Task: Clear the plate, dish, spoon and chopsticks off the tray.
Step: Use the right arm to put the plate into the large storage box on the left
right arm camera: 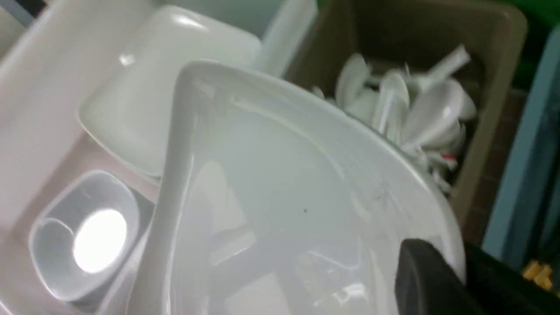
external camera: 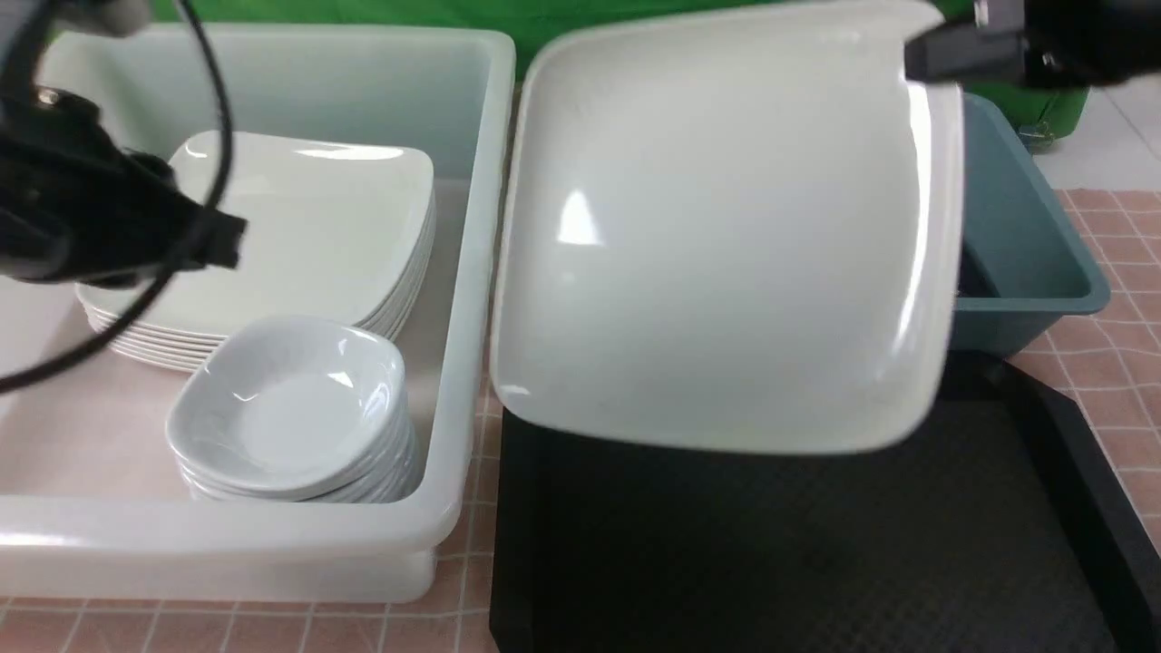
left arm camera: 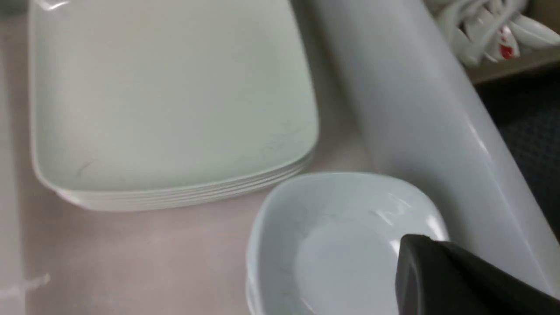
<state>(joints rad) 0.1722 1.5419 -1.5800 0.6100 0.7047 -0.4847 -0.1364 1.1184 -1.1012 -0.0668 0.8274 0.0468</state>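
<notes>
While the right tool (external camera: 918, 58) pinches the plate (external camera: 726, 236), the left tool (external camera: 229, 241) sits closed.

A green backdrop (external camera: 381, 11) spans the frame's top; pale floor tiles (external camera: 1107, 145) show upper right, pink checked tablecloth (external camera: 1111, 299) below.

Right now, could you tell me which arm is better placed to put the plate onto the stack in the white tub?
Right. The right hand grips the plate by a far corner, above the tray, beside the white tub. The left hand hovers shut, empty, over the stacked dishes.
</notes>
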